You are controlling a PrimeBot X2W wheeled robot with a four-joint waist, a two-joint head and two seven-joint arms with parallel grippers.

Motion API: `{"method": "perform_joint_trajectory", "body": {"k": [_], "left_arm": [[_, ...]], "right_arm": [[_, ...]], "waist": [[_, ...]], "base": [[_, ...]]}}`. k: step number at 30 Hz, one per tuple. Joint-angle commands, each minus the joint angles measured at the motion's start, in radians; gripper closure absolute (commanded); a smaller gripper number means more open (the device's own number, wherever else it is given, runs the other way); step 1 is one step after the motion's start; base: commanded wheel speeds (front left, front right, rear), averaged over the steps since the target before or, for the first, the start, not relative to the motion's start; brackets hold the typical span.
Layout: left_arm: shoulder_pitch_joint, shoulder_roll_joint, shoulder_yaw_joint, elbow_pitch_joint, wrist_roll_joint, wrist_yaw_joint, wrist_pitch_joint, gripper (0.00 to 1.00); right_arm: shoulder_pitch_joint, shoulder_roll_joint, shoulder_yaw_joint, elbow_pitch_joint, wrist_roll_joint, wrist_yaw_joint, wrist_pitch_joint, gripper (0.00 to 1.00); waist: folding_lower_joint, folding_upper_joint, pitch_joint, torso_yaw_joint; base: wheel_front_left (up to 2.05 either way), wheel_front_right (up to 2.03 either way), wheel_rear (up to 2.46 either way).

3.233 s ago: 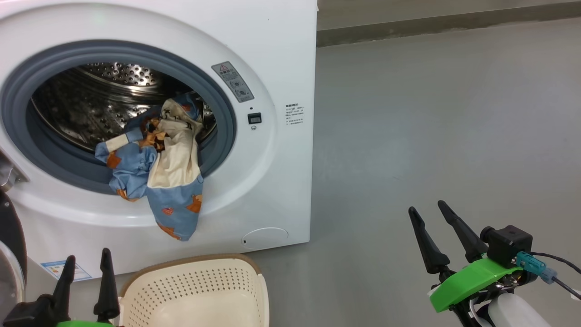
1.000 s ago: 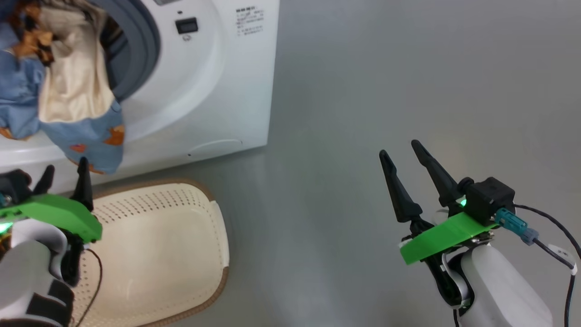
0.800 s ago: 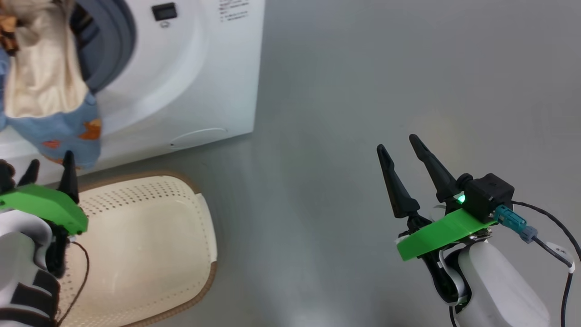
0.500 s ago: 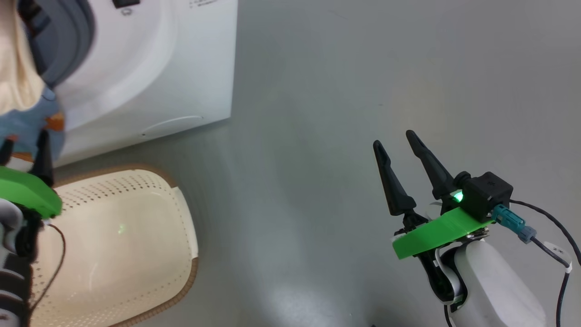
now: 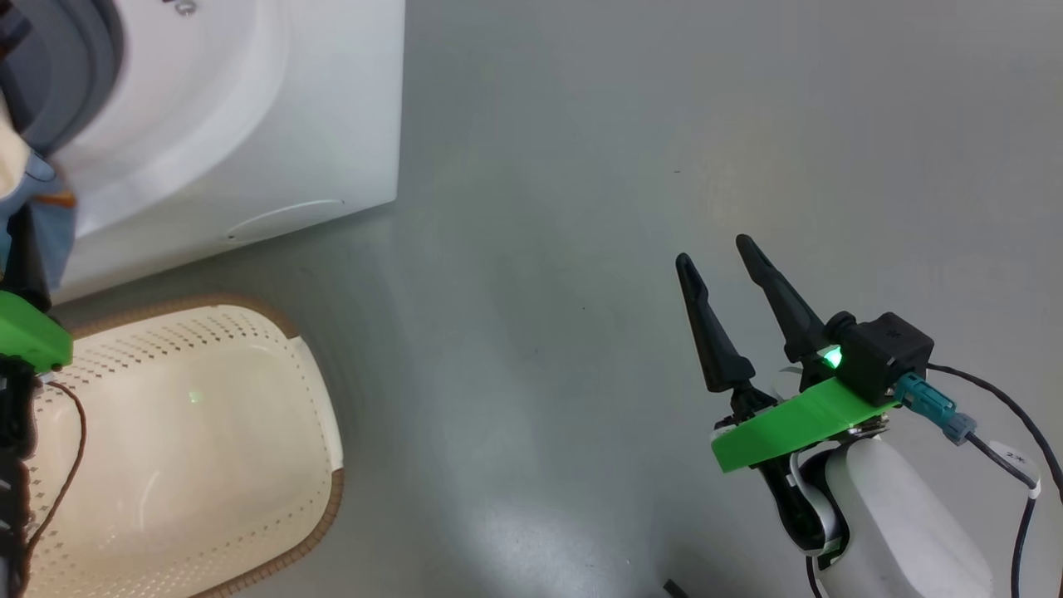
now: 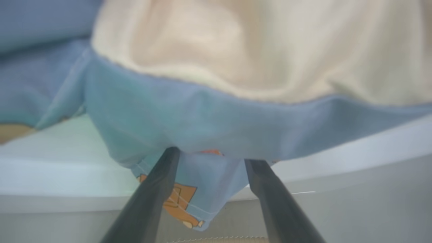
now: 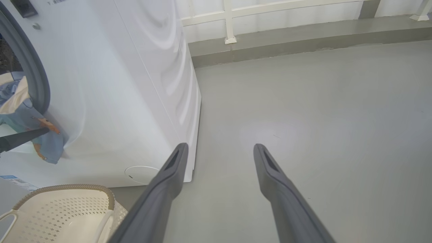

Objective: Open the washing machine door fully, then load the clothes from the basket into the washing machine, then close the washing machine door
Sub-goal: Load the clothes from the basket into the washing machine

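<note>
Left gripper [image 6: 211, 158]: 2 fingers spread apart, tips meeting the hanging hem of the clothes [image 6: 202, 114], nothing clasped. Right gripper [image 5: 712, 251], at 4 o'clock in the head view: splayed, holding nothing, above the floor [image 5: 581, 166]. The clothes drape from the mouth of the washing machine [image 5: 249, 100] at 10 o'clock. The basket [image 5: 320, 515] stands below at 8 o'clock. The sticker [image 7: 13, 179] print is unreadable.

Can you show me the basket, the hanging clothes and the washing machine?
basket [image 5: 166, 336]: head view, its holed back wall.
clothes [image 6: 202, 125]: left wrist view, the blue cloth band.
washing machine [image 7: 84, 101]: right wrist view, its white front panel.
</note>
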Motion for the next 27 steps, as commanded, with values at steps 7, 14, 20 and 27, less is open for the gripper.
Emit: {"method": "perform_joint_trajectory", "body": {"k": [7, 14, 20, 27], "left_arm": [[0.015, 0.041, 0.06, -0.073, 0.027, 0.005, -0.015, 1.0], [0.08, 0.009, 0.062, -0.093, 0.035, -0.001, -0.015, 1.0], [0.144, 0.0, 0.115, -0.191, 0.031, -0.002, -0.015, 1.0], [0.171, 0.019, 0.169, -0.315, 0.066, -0.002, -0.015, 1.0]], "right_arm": [[-0.007, 0.001, 0.008, -0.011, -0.012, 0.007, -0.008, 0.0], [-0.004, -0.007, 0.024, 0.011, 0.001, 0.007, -0.008, 0.0], [0.011, -0.014, 0.022, 0.016, 0.016, 0.007, -0.008, 0.0], [0.013, -0.012, 0.029, 0.023, 0.027, 0.007, -0.008, 0.0]], "waist": [[-0.0001, 0.0, -0.02, 0.015], [-0.0001, 0.0, -0.073, 0.039], [-0.0001, 0.0, -0.112, 0.064], [-0.0001, 0.0, -0.119, 0.076]], "base": [[0.0, 0.0, 0.0], [0.0, 0.0, 0.0], [0.0, 0.0, 0.0], [0.0, 0.0, 0.0]]}}
